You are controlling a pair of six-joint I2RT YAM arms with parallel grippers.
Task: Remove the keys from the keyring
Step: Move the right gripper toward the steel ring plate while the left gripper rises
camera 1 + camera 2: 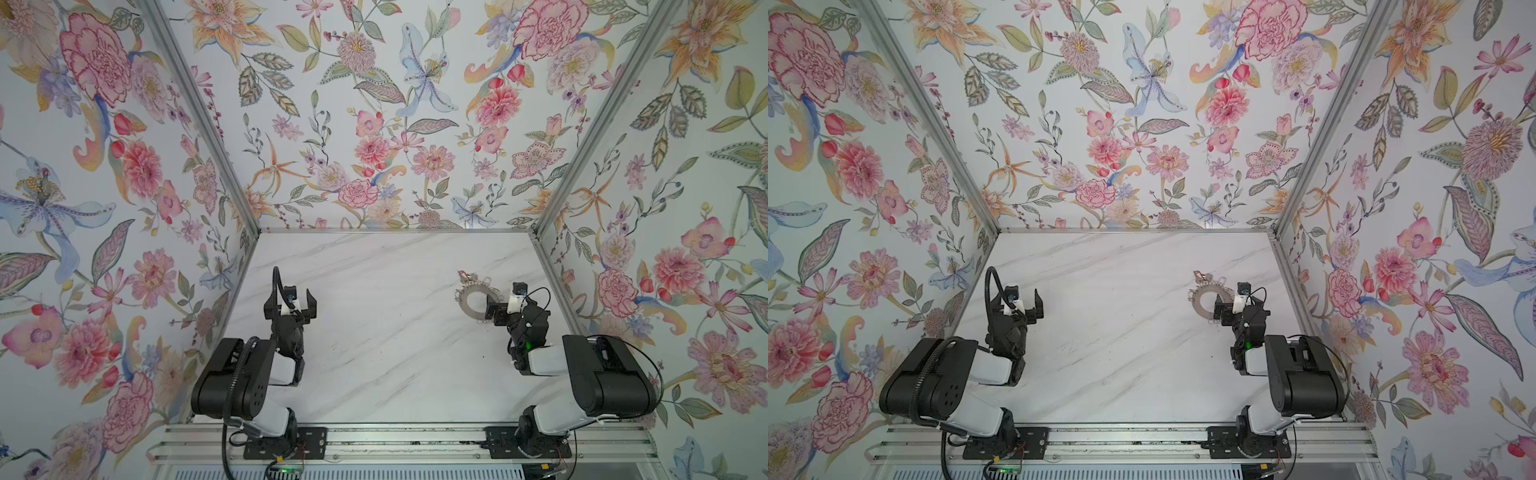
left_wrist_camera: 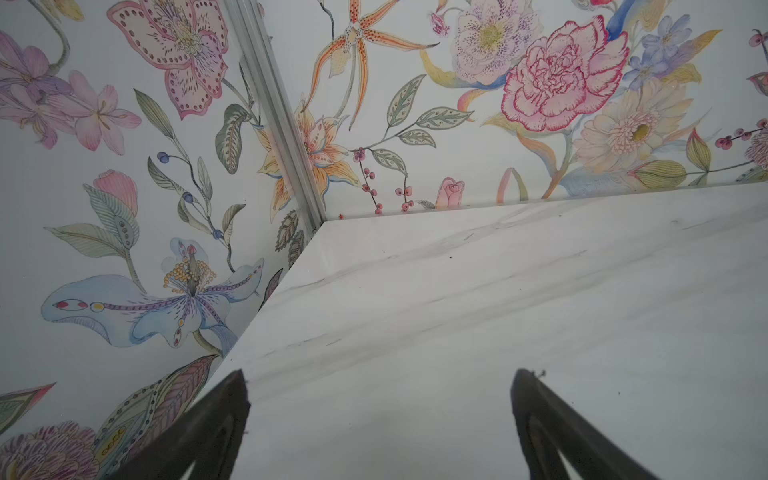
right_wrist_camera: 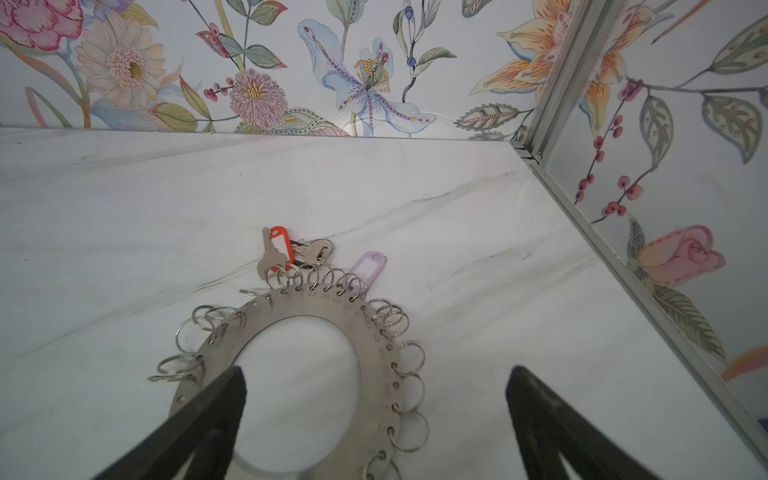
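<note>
Nearest the lens in both top views are the left arm's elbow (image 1: pixel 232 382) and the right arm's elbow (image 1: pixel 611 382), raised high so each wrist reaches forward over the table (image 1: pixel 374 332). The left gripper (image 1: pixel 300 296) stands with its jaws spread wide and nothing between them. Its wrist view shows only bare marble ahead of it, and the keyring is well off to its right. I judge it is parked there to stay clear until a second hold is needed

Further right, the keyring (image 1: pixel 464 301) lies flat, just under the tip of the right gripper (image 1: pixel 491 309). That gripper is also fully spread and holds nothing. In its wrist view one of its fingers (image 3: pixel 216 407) hangs over the ring's band beside the hole. The other sits out past the wire loops (image 3: pixel 411 357) on the rim, so the jaws span the hole and one side of the band. Whether they touch the metal I cannot tell. The wide spread looks meant to fit over the flat band and pin it

The keys (image 3: pixel 309 249) lie ahead of those fingertips, at the ring's far edge: orange fob (image 3: pixel 279 245), silver key (image 3: pixel 268 259), lilac tag (image 3: pixel 368 266), all hooked on loops, so none is off yet
</note>
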